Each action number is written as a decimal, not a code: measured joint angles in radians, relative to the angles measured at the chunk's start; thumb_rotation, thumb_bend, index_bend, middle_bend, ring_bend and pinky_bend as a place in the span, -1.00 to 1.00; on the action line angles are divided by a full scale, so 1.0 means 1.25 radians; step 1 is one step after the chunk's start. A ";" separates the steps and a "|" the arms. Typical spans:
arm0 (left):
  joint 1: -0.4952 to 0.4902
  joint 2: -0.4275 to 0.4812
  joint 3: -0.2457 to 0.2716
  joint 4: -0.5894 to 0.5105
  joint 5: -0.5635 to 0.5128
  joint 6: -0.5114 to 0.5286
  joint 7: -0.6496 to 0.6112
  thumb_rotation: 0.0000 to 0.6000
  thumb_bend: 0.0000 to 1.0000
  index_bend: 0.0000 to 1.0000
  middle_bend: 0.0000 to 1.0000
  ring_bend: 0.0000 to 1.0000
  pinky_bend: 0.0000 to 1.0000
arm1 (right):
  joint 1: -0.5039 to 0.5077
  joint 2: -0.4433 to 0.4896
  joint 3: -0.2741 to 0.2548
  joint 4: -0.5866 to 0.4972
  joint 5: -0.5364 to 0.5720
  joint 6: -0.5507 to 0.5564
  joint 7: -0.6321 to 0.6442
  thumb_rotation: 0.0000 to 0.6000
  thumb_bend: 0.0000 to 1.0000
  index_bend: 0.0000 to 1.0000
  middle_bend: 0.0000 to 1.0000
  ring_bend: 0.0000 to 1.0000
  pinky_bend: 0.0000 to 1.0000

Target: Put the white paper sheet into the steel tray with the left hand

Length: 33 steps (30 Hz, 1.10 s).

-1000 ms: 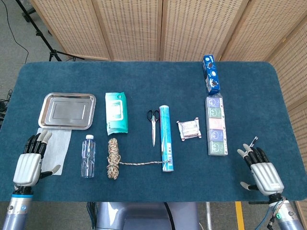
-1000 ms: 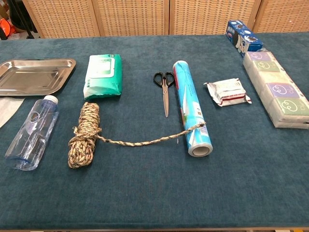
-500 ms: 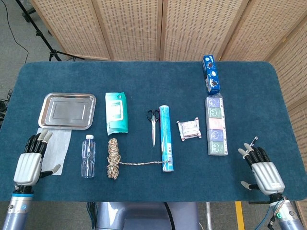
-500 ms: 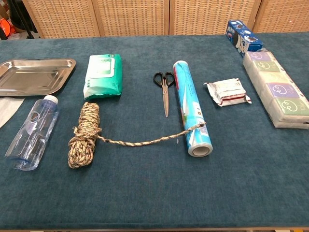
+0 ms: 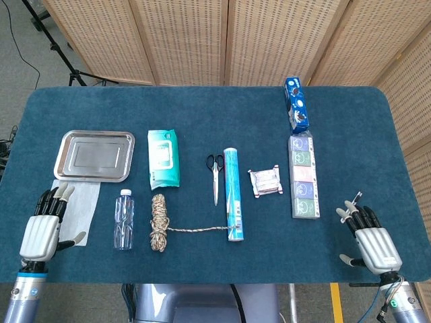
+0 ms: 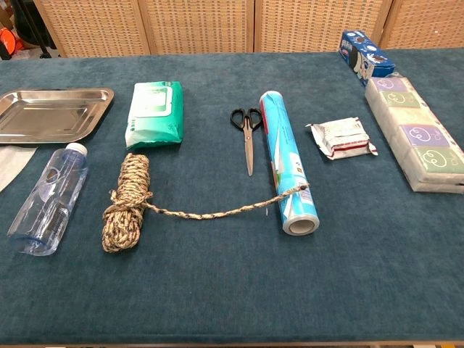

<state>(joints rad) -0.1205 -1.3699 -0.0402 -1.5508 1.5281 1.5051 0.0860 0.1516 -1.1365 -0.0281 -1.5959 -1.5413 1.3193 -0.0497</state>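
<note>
Barely any change since a second ago: our left robot hand (image 5: 42,229), fingers apart, rests at the white paper sheet (image 5: 79,203), which lies just below the empty steel tray (image 5: 95,155); grasp not begun.

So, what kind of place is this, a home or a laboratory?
Probably a lab or staged test space, not a home. Unrelated items lie in a tidy row on a blue-covered table, folding wicker screens close it off behind, and a black stand with a cable stands on the floor.

Head view looks steeply down over the whole table (image 5: 202,108); chest view sits low, nearer its front half
</note>
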 measured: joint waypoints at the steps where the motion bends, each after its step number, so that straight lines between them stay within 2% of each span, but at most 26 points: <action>1: 0.001 0.002 0.001 -0.003 0.000 0.000 0.002 0.95 -0.76 -1.00 -1.00 -1.00 -1.00 | 0.000 0.000 0.000 0.000 0.001 0.000 0.000 1.00 -1.00 -0.78 -1.00 -1.00 -1.00; 5: 0.001 0.016 0.015 -0.015 -0.007 -0.025 -0.007 0.95 -0.76 -1.00 -1.00 -1.00 -1.00 | -0.001 0.000 0.001 -0.001 0.000 0.002 -0.002 1.00 -1.00 -0.77 -1.00 -1.00 -1.00; 13: -0.008 0.099 0.044 -0.065 -0.011 -0.082 -0.007 0.99 -0.76 -1.00 -1.00 -1.00 -1.00 | -0.003 0.000 0.000 -0.004 -0.002 0.007 -0.005 1.00 -1.00 -0.78 -1.00 -1.00 -1.00; 22: -0.023 0.188 0.058 -0.121 -0.006 -0.120 0.012 1.00 -0.59 -1.00 -1.00 -1.00 -1.00 | -0.005 0.002 0.000 -0.004 -0.008 0.013 0.000 1.00 -1.00 -0.78 -1.00 -1.00 -1.00; 33: -0.038 0.224 0.079 -0.120 -0.015 -0.178 0.025 1.00 -0.53 -0.98 -1.00 -1.00 -1.00 | -0.007 0.003 0.001 -0.005 -0.008 0.018 0.005 1.00 -1.00 -0.78 -1.00 -1.00 -1.00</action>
<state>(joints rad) -0.1681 -1.0903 0.0590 -1.7007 1.5096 1.2831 0.1178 0.1424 -1.1324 -0.0265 -1.6017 -1.5518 1.3414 -0.0438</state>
